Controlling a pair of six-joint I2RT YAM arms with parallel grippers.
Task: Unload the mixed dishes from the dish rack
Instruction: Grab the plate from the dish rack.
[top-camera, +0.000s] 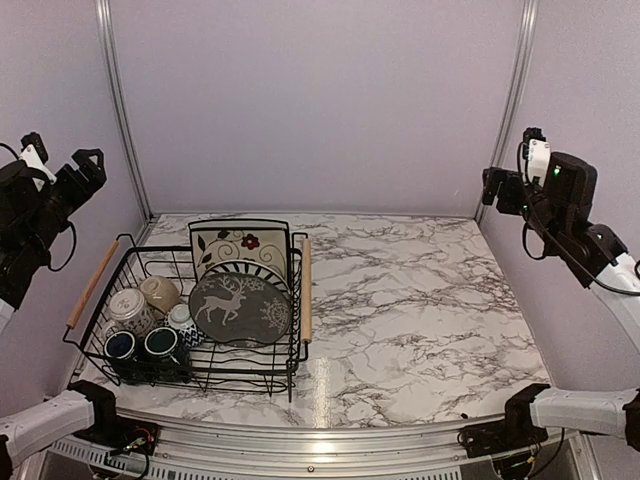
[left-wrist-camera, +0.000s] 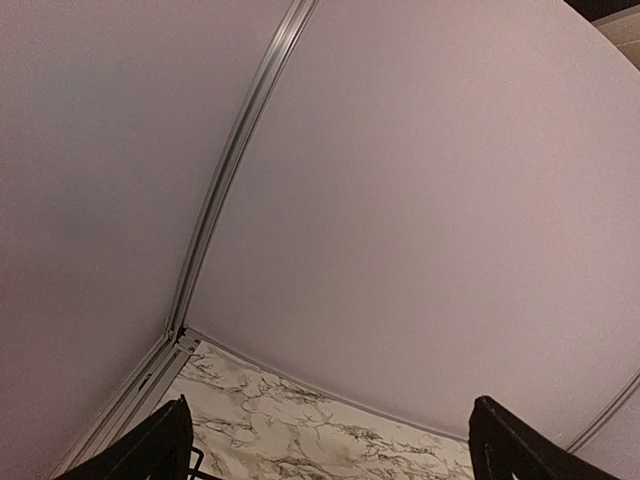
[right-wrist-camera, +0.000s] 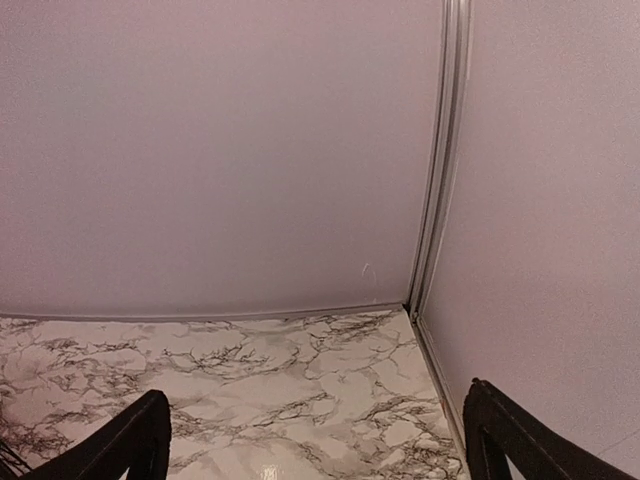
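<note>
1. left end effector (top-camera: 62, 155) hangs up in the air by the left wall, fingers (left-wrist-camera: 150, 450) spread wide with nothing between them.
2. right end effector (top-camera: 510, 162) is the same deal over by the right wall: spread wide and empty. its wrist view only shows the marble desk (right-wrist-camera: 300, 390) and the back corner.
3. the dish rack (top-camera: 240, 375) sits on the desk, below the left end effector and a bit to its right. it's well apart from the right end effector, way off to that one's left and lower.
4. on the rack's side farther from the left end effector, the square floral plate (top-camera: 240, 243) stands at the back. the grey deer plate (top-camera: 240, 308) leans in front of it, and a ribbed plate rim (top-camera: 245, 268) peeks out between them.
5. on the nearer side are a tan mug (top-camera: 160, 292) and a patterned mug (top-camera: 130, 310), with two dark-blue mugs (top-camera: 160, 342) in front of them, mouths up.
6. there's a wooden handle (top-camera: 307, 290) on each short side.
</note>
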